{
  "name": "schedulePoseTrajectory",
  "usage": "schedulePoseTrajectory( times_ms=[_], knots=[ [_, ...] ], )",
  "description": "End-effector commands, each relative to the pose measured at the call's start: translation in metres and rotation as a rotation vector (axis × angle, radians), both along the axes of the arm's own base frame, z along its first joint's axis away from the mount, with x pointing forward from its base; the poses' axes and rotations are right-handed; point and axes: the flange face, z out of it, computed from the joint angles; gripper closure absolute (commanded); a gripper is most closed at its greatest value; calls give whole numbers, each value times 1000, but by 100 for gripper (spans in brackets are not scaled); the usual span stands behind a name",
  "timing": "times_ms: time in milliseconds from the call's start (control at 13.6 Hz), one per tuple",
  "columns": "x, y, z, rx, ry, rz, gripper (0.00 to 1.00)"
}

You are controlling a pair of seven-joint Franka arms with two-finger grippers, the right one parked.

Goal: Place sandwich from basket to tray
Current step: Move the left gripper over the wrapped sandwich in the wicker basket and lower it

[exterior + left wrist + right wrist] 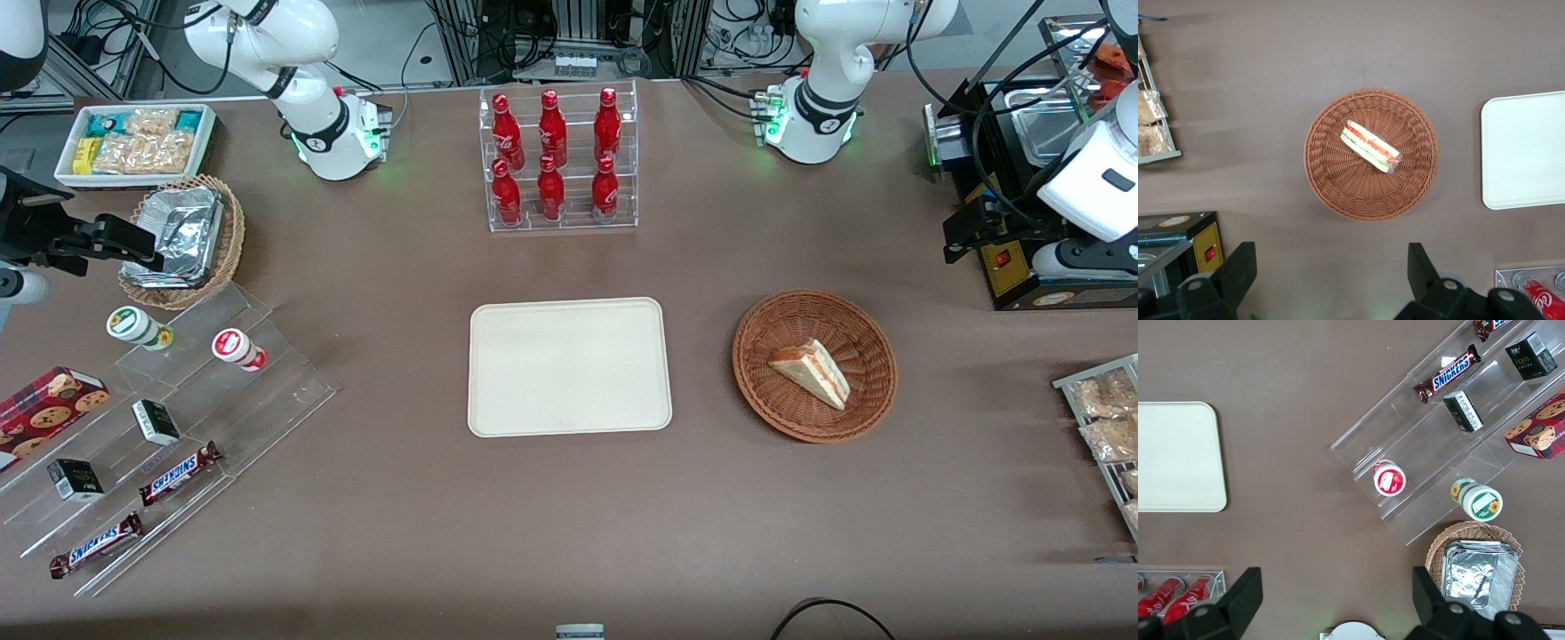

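1. Gripper state: the gripper (1331,273) of the left arm is open. Its two black fingers (1238,267) stand wide apart with nothing between them.

2. Gripper position: the gripper hangs well above the table (400,267), toward the working arm's end. It touches nothing. The basket (782,411) lies below it on the table surface.

3. Sandwich: the sandwich (811,373) lies inside the basket, on the woven bottom, near the middle. In the left wrist view the sandwich (1370,147) shows its red and green filling layers between white bread. It appears to be in a clear wrap.

4. Basket: the basket (1338,180) is round, brown and woven. It holds the sandwich only.

5. Tray: the tray (569,366) lies flat on the table beside the basket, apart from it, toward the parked arm's end.

6. Other items: a clear rack of red bottles (560,160) stands farther from the front camera than the tray. A black appliance (1013,267) sits at the working arm's end of the table.
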Motion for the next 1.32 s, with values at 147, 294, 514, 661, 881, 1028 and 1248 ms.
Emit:
schedulePoseTrajectory(
  times_ms=[147, 294, 514, 661, 881, 1028, 1248],
  knots=[
    [4, 2, -10, -8, 32, 15, 0],
    [13, 2, -36, 0, 48, 13, 0],
    [20, 2, -96, -3, 22, 23, 0],
    [22, -1, -133, -4, 3, 66, 0],
    [16, -12, -185, -4, -33, 231, 0],
    [5, -22, -215, -15, -66, 386, 0],
    [-15, -45, -257, -18, -67, 565, 0]
  ],
)
